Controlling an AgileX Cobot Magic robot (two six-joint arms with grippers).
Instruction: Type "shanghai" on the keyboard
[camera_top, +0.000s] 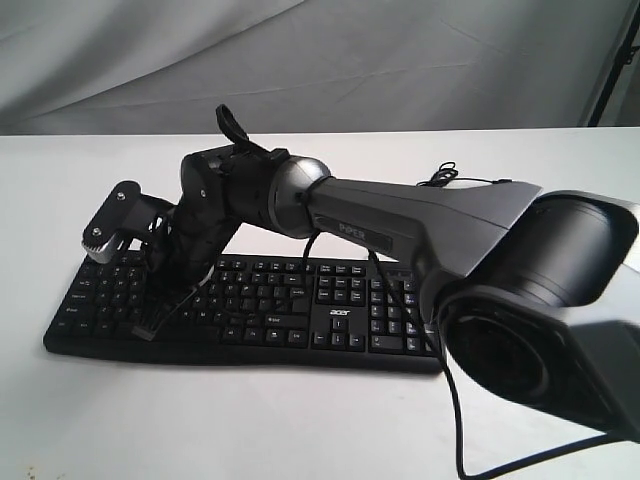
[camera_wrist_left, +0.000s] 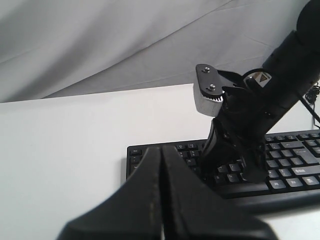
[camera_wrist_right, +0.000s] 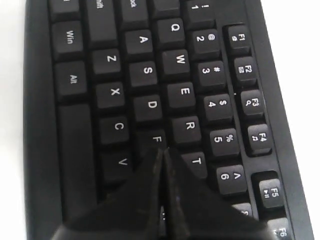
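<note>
The black keyboard (camera_top: 300, 300) lies flat on the white table (camera_top: 300, 420). My right arm reaches across it from the right, and my right gripper (camera_top: 152, 325) points down onto the letter keys at its left part. In the right wrist view the keyboard (camera_wrist_right: 115, 60) fills the picture. There my right gripper (camera_wrist_right: 162, 151) is shut, its tips just past the F key (camera_wrist_right: 157, 137) and beside T (camera_wrist_right: 196, 160); the key under it is hidden. My left gripper (camera_wrist_left: 161, 149) is shut and empty, hovering off the keyboard's (camera_wrist_left: 295, 172) left end.
A grey cloth backdrop (camera_top: 320, 60) hangs behind the table. A thin black cable (camera_top: 440, 178) is bunched behind the keyboard. Another black cable (camera_top: 455, 400) runs down from the right arm to the table's front. The right arm's big base joint (camera_top: 560, 300) fills the near right.
</note>
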